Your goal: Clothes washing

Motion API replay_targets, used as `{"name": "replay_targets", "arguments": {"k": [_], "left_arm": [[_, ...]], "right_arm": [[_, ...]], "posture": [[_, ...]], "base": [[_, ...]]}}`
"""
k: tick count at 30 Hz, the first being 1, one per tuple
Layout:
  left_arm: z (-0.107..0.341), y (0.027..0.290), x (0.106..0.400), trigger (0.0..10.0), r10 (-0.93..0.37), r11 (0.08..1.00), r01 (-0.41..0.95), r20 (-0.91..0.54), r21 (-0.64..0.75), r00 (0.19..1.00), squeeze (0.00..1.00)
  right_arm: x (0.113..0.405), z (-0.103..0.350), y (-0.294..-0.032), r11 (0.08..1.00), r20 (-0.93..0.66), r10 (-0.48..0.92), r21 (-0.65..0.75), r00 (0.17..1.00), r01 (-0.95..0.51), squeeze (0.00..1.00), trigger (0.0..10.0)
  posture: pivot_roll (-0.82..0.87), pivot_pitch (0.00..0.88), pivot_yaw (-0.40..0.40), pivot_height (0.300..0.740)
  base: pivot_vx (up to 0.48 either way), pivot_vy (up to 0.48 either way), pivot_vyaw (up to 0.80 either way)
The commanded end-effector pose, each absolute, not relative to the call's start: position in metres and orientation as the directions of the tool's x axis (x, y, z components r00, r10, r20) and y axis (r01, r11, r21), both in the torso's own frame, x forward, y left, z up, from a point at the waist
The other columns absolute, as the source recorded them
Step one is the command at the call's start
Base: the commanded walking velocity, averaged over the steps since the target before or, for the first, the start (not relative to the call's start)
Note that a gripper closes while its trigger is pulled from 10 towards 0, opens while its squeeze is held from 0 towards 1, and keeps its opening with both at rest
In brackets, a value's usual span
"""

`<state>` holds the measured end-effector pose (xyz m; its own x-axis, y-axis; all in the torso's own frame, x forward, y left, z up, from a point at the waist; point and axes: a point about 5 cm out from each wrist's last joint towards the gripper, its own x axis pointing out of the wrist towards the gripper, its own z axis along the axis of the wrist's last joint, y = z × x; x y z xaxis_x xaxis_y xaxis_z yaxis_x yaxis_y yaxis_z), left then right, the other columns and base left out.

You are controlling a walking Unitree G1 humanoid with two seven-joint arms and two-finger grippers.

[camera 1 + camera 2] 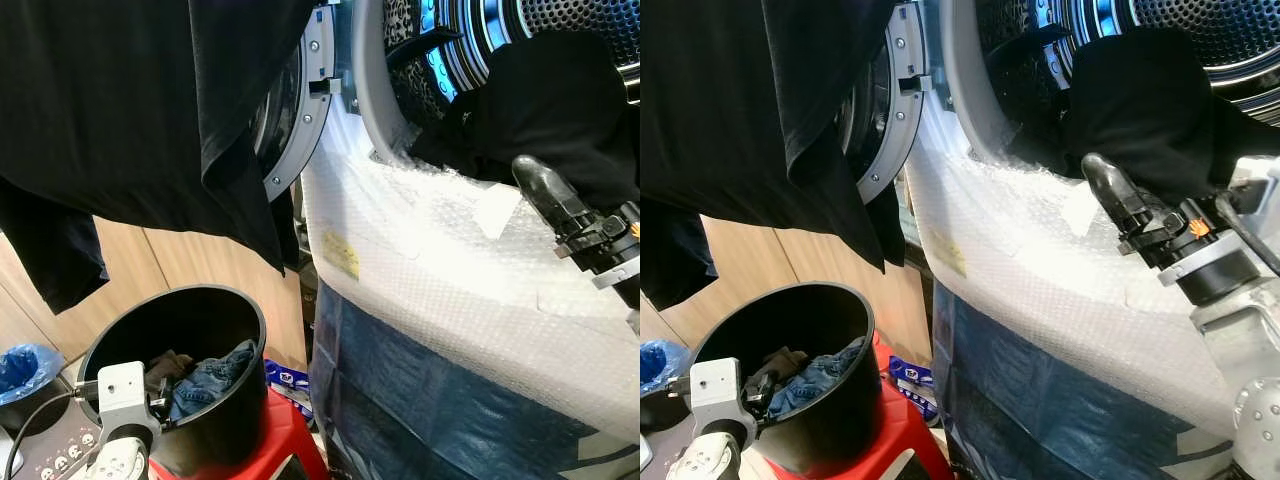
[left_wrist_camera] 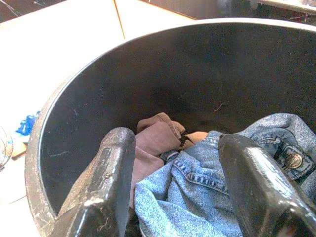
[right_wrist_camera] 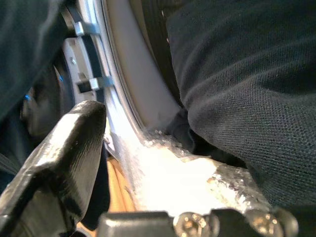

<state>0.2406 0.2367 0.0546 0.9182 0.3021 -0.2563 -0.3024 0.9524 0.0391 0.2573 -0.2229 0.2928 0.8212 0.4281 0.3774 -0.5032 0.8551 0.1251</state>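
Laundry sits at both ends of your reach, so start on the left: your left gripper hangs just inside the rim of the black bucket with its fingers spread apart and holding nothing, and the denim piece lies directly between and just beyond them, bunched with no clear long axis, beside a brown cloth. That arm is clearly the nearer one for anything left in the bucket, which stands on a red stool. Above it a black garment hangs across the open door of the washing machine and hides most of it. Further right, a second dark cloth spills over the drum's lip onto the bubble wrap covering the front. Your right gripper points up at that cloth from just below, touching or nearly so; one finger shows, so you cannot tell whether it is gripping.
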Motion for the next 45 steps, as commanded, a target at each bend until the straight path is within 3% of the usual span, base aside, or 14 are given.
{"name": "replay_targets", "arguments": {"k": [1, 6, 12, 17, 22, 27, 29, 33, 35, 45], "left_arm": [[0.054, 0.24, 0.242, 10.0, 0.303, 0.952, -0.303, -0.263, 0.042, 0.916, 0.0], [0.054, 0.239, 0.242, 10.0, 0.303, 0.952, -0.303, -0.261, 0.04, 0.916, 0.0], [0.054, 0.24, 0.241, 10.0, 0.305, 0.951, -0.305, -0.261, 0.04, 0.916, 0.0], [0.054, 0.239, 0.242, 10.0, 0.302, 0.952, -0.303, -0.261, 0.036, 0.917, 0.0], [0.053, 0.237, 0.243, 10.0, 0.295, 0.954, -0.297, -0.262, 0.031, 0.919, 0.0], [0.054, 0.238, 0.242, 10.0, 0.302, 0.952, -0.306, -0.256, 0.026, 0.918, 0.0], [0.054, 0.237, 0.242, 10.0, 0.302, 0.952, -0.306, -0.257, 0.026, 0.918, 0.0], [0.053, 0.237, 0.241, 10.0, 0.303, 0.951, -0.307, -0.258, 0.024, 0.917, 0.0], [0.054, 0.237, 0.241, 10.0, 0.307, 0.95, -0.312, -0.257, 0.022, 0.916, 0.0], [0.054, 0.236, 0.243, 10.0, 0.311, 0.948, -0.318, -0.255, 0.015, 0.916, 0.0]], "right_arm": [[0.25, 0.3, -0.219, 0.81, 0.452, 0.467, 0.126, 0.76, -0.573, 0.0, 10.0], [0.24, 0.296, -0.21, 0.764, 0.417, 0.569, 0.053, 0.709, -0.643, 0.0, 10.0], [0.237, 0.299, -0.218, 0.783, 0.403, 0.567, 0.008, 0.719, -0.622, 0.0, 10.0], [0.214, 0.304, -0.196, 0.615, 0.463, 0.706, -0.024, 0.537, -0.788, 0.0, 10.0], [0.212, 0.28, -0.178, 0.516, 0.464, 0.726, 0.121, 0.508, -0.848, 0.0, 10.0], [0.209, 0.26, -0.174, 0.461, 0.481, 0.706, 0.245, 0.52, -0.853, 0.0, 10.0], [0.21, 0.24, -0.174, 0.437, 0.468, 0.681, 0.357, 0.562, -0.826, 0.0, 10.0], [0.21, 0.221, -0.173, 0.43, 0.428, 0.671, 0.442, 0.606, -0.788, 0.0, 10.0], [0.215, 0.195, -0.179, 0.473, 0.359, 0.623, 0.535, 0.695, -0.7, 0.0, 10.0], [0.235, 0.17, -0.178, 0.562, 0.248, 0.548, 0.598, 0.799, -0.572, 0.0, 10.0]], "posture": [[0.06, 0.0, 0.099, 0.74], [0.06, 0.0, 0.099, 0.74], [0.07, 0.0, 0.098, 0.74], [0.07, 0.0, 0.095, 0.74], [0.07, 0.0, 0.09, 0.74], [0.07, 0.0, 0.083, 0.74], [0.07, 0.0, 0.075, 0.74], [0.08, 0.0, 0.071, 0.74], [0.07, 0.0, 0.073, 0.74], [0.08, 0.0, 0.067, 0.74]], "base": [[0.0, 0.0, 0.0], [0.0, 0.0, 0.0], [0.0, 0.0, 0.0], [0.0, 0.0, 0.0], [0.0, 0.0, 0.0], [0.0, 0.0, 0.0], [0.0, 0.0, 0.0], [0.0, 0.0, 0.0], [0.0, 0.0, 0.0], [0.0, 0.0, 0.0]]}}
